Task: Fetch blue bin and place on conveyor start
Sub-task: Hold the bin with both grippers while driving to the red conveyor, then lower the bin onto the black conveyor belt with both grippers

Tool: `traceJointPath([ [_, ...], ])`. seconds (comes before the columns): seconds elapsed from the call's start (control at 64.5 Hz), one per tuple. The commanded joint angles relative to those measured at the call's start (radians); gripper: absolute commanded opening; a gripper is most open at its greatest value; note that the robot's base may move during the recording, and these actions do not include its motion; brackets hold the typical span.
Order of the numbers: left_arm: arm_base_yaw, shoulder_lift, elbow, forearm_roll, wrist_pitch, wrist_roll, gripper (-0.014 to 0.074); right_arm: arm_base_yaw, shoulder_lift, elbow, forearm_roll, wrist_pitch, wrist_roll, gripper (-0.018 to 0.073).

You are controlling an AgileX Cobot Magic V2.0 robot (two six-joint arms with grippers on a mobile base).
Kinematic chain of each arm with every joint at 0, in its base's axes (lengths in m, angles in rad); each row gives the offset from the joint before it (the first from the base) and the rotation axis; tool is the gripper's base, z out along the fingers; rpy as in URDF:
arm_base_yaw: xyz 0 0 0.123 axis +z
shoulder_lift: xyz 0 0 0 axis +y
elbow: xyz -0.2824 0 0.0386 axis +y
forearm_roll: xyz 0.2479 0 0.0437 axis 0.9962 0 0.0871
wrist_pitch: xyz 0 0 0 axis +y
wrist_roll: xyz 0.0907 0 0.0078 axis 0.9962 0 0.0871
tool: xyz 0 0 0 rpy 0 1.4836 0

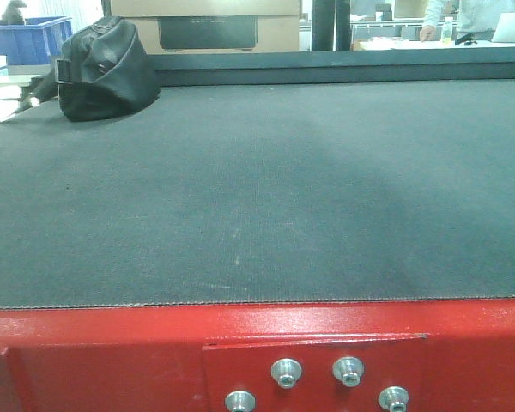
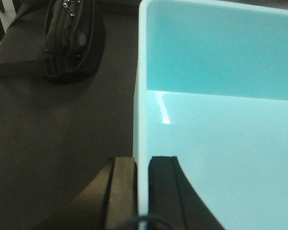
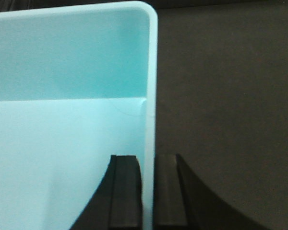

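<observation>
The pale aqua blue bin (image 2: 221, 96) fills the left wrist view, and its other side fills the right wrist view (image 3: 67, 96). My left gripper (image 2: 141, 191) is shut on the bin's left wall, one finger inside and one outside. My right gripper (image 3: 148, 191) is shut on the bin's right wall the same way. Under the bin lies the dark fabric belt of the conveyor start (image 1: 266, 189), edged by its red frame (image 1: 154, 343) with silver bolts. The bin and both grippers are out of the front view.
A black bag (image 1: 103, 69) lies on the belt at the far left, also seen in the left wrist view (image 2: 72, 38) close to the bin's left side. A dark blue crate (image 1: 26, 39) and cardboard boxes (image 1: 215, 26) stand behind the conveyor.
</observation>
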Motion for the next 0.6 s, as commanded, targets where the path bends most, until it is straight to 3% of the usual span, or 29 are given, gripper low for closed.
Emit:
traceJointPath([
  [0.0, -0.003, 0.022, -0.015, -0.013, -0.036, 0.002, -0.0111, -0.001, 0.001, -0.007, -0.026, -0.006, -0.014, -0.0163],
  [0.124, -0.003, 0.072, -0.015, -0.032, -0.040, 0.002, -0.0111, -0.001, 0.046, 0.003, -0.026, 0.007, -0.014, -0.0163],
  [0.341, 0.001, 0.159, -0.015, -0.048, -0.056, 0.002, -0.0111, -0.020, 0.111, 0.112, -0.026, -0.136, 0.016, -0.0163],
  [0.589, 0.003, 0.245, 0.082, -0.066, -0.192, 0.002, -0.0111, -0.043, 0.174, 0.214, -0.026, -0.243, 0.031, -0.0163],
])
